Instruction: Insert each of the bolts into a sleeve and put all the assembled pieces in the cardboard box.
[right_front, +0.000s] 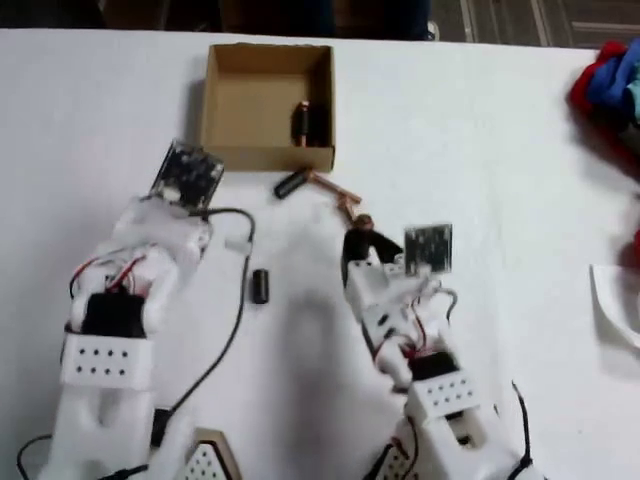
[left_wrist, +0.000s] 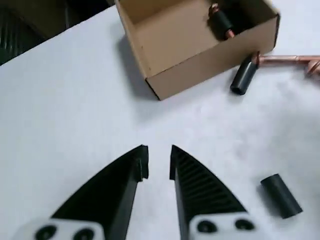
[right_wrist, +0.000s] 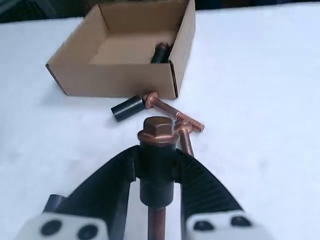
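1. the left pincer (left_wrist: 159, 162) hung low over the table with its jaws a narrow gap apart and nothing between them; the cardboard box (left_wrist: 200, 67) stood ahead of it, a little to its right.
2. a loose sleeve (right_front: 261, 286) lay on its side just to the right of that pincer, between the two arms.
3. inside the box, against the wall nearest the right arm, lay one assembled piece (right_front: 302, 123).
4. the right pincer (right_wrist: 156, 167) was clamped on a bolt already seated in its sleeve (right_wrist: 158, 131) – head forward, bare shank showing behind the jaws. just ahead of it lay two bare bolts (right_wrist: 172, 111), and beyond them a second sleeve (right_wrist: 127, 108), touching one bolt's head, close to the box's near corner.
5. the step in hand looked like carrying the held piece to the box. the next move probably called for lifting it over the bolts and the near wall, then parting the jaws above the open box; two bolts and two sleeves seemed left to pair.
6. the table (right_front: 520, 150) was plain white. well to the right of the right pincer, bunched red and blue cloth (right_front: 605, 80) sat at the edge – beyond the far edge the room was dark.
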